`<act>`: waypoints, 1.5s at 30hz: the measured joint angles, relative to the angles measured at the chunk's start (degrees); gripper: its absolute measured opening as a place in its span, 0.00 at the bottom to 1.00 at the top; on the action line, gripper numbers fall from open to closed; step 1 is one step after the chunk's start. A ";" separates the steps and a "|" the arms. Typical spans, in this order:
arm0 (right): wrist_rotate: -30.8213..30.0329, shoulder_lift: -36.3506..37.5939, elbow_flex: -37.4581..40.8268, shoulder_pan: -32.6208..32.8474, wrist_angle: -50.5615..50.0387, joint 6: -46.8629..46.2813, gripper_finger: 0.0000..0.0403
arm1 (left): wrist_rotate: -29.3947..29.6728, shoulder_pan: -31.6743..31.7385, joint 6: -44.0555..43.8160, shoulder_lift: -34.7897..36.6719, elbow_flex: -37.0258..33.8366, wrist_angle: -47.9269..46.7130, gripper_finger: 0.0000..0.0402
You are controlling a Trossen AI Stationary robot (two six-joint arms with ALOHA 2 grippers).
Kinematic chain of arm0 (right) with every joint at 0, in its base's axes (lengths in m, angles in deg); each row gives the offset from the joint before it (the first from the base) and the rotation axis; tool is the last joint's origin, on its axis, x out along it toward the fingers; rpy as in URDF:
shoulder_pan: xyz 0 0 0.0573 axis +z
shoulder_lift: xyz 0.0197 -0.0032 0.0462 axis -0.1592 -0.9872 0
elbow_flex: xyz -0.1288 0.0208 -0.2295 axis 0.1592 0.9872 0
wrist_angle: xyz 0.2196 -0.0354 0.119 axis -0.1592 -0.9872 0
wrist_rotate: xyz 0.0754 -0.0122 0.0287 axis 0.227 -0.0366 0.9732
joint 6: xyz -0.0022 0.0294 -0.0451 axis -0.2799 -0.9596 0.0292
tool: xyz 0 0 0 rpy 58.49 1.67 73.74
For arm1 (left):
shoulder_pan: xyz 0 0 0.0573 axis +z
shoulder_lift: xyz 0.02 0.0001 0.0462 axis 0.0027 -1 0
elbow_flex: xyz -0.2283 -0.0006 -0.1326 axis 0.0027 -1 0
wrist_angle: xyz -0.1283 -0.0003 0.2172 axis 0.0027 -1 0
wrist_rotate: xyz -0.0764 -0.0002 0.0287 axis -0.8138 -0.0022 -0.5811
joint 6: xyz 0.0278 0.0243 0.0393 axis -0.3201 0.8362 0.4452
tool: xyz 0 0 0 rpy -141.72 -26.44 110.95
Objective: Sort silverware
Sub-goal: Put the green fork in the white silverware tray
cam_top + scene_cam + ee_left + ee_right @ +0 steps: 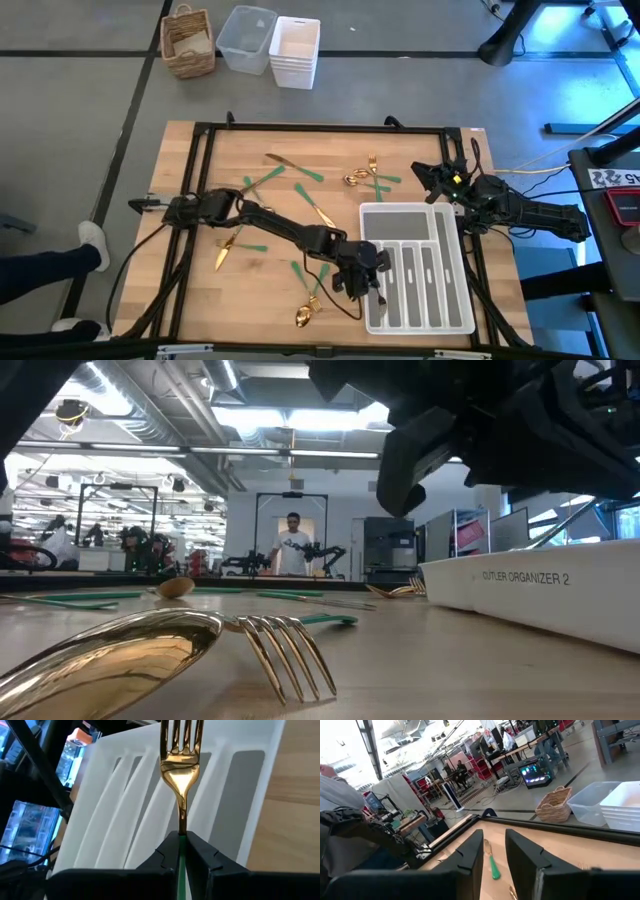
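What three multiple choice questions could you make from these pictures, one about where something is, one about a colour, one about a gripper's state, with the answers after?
1. Where is the left gripper?
A. At the white cutlery tray's left edge
B. Over the wicker basket
C. At the table's far left corner

2. What colour are the silverware handles?
A. Red
B. Green
C. Black

3. What is the left gripper doing?
A. Open and empty
B. Shut on a spoon
C. Shut on a fork

Answers: 1 A, the high view shows it beside the tray's left wall. 2 B, the loose pieces on the table have green handles. 3 C, the left wrist view shows the fork clamped between the fingers, tines over the tray.
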 joint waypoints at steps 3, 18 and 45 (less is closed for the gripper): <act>0.00 0.00 0.00 -0.01 0.01 -0.04 0.21 | 0.03 -0.34 0.08 -0.16 0.05 -0.90 0.03; 2.46 0.00 0.00 -0.01 0.09 -0.11 0.21 | 2.43 -0.43 10.82 -3.61 0.18 -2.11 0.03; 3.10 0.00 0.00 -0.01 0.02 -0.08 0.21 | 12.10 -0.02 4.16 -0.04 -0.21 7.45 0.16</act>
